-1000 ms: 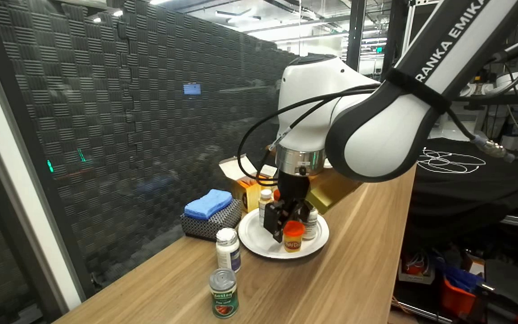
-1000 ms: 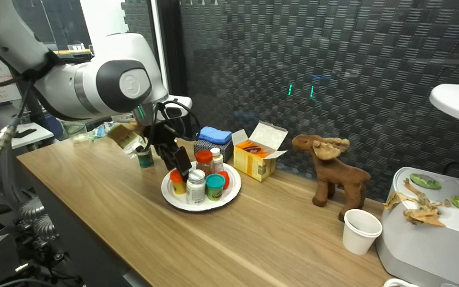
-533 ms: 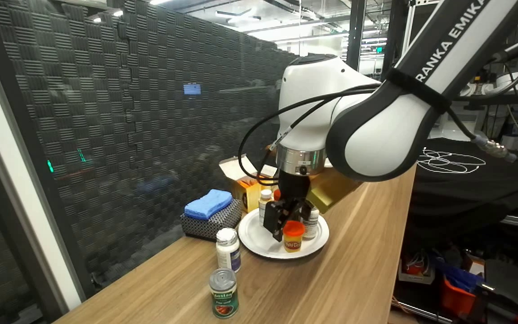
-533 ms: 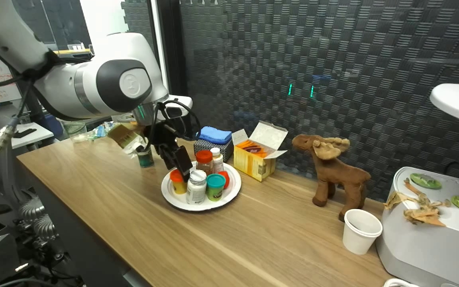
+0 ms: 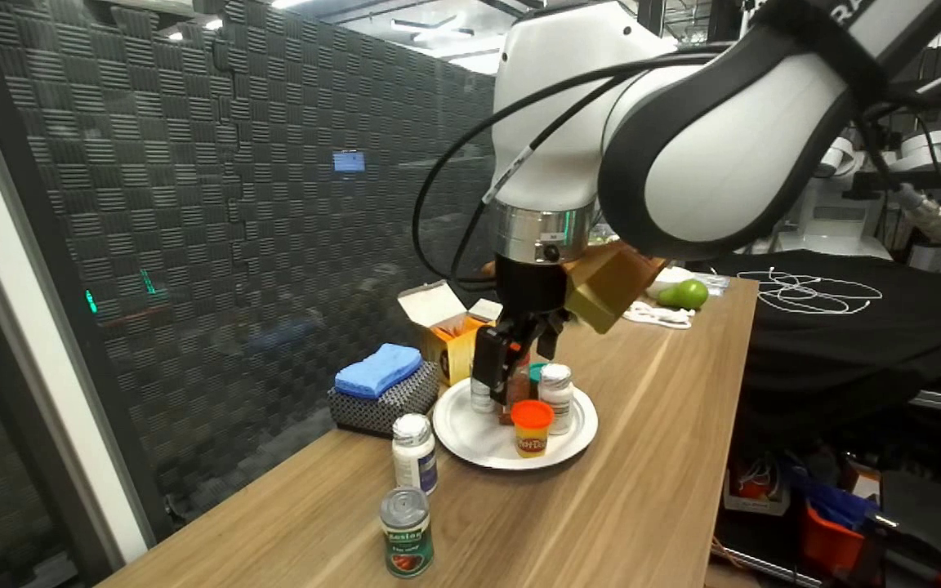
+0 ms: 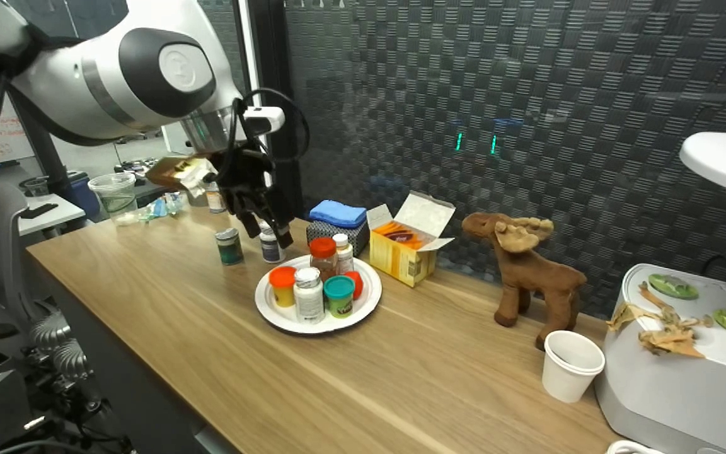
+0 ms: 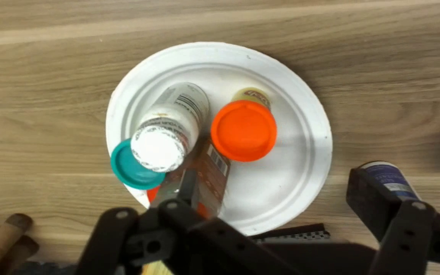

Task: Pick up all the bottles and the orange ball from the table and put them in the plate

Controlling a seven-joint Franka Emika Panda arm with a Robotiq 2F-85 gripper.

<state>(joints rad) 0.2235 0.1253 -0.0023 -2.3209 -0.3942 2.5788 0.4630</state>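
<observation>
Mostly done, I'd judge: orange ball (image 6: 357, 284) and five bottles and tubs (image 6: 309, 297) on the plate (image 5: 462, 429), tool (image 7: 273, 189) gaping above, nothing gripped; left on the bench (image 6: 401, 384), at least a purple-labelled bottle (image 5: 416, 459) just beside the plate and, if it counts, a green-labelled can (image 5: 407, 535).

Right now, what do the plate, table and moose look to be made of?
Plate: likely moulded paper pulp, perhaps plastic; matte white, pressed ring, small dark specks.
Table: wood or wood-look laminate, can't tell which; light brown grain, low sheen.
Moose: most likely plush fabric; matte brown, rounded, stuffed-looking body without glints.
</observation>
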